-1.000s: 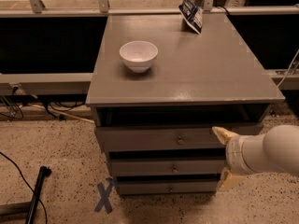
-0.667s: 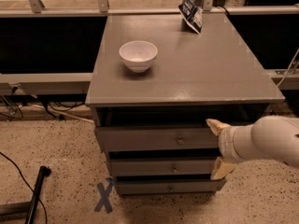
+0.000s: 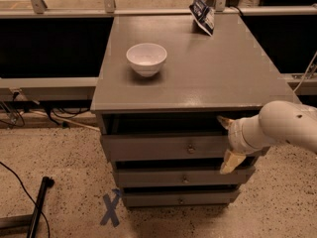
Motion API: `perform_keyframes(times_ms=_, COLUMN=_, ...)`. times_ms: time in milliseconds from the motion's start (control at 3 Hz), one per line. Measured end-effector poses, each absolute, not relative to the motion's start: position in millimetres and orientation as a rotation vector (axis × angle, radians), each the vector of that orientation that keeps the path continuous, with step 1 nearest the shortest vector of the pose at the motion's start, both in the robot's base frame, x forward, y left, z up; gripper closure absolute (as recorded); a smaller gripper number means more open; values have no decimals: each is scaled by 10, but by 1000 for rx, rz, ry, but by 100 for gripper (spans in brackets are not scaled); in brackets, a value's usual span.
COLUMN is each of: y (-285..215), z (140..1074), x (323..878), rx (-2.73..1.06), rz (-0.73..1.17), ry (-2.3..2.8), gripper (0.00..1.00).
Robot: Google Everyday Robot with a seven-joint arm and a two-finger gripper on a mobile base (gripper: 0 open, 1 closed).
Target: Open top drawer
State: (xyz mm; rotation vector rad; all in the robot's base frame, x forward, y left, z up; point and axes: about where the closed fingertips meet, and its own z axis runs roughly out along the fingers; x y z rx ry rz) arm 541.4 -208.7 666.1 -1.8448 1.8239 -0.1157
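Observation:
The top drawer (image 3: pixel 158 148) is the uppermost of three grey drawer fronts in a grey cabinet, with a small round metal knob (image 3: pixel 190 147) at its centre. A dark gap shows between its front and the cabinet top. My gripper (image 3: pixel 227 142) comes in from the right on a white arm and is open. One pale finger (image 3: pixel 224 121) is at the drawer front's upper edge and the other (image 3: pixel 231 161) at its lower edge, right of the knob. It holds nothing.
A white bowl (image 3: pixel 146 58) stands on the cabinet top (image 3: pixel 208 78), and a dark snack bag (image 3: pixel 203 15) leans at its back edge. The two lower drawers (image 3: pixel 183 179) are shut. A blue tape X (image 3: pixel 110 209) and a black cable mark the speckled floor at left.
My gripper has moved in toward the top drawer front, closer to the knob. The drawer, bowl and bag have not moved.

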Motion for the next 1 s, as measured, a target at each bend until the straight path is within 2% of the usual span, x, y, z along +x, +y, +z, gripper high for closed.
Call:
perform_keyframes(times_ms=333, y=-2157, z=6571, x=5577, rx=-1825, rz=-78, ry=1873, gripper=11)
perform_keyframes(times_ms=667, y=-2244, z=6395, x=5620, rx=-1810, rz=-38, ry=1952, gripper=37)
perform_keyframes(times_ms=1000, y=-2298, z=6293, x=5534, rx=-1812, rz=-24, ry=1995, gripper=41)
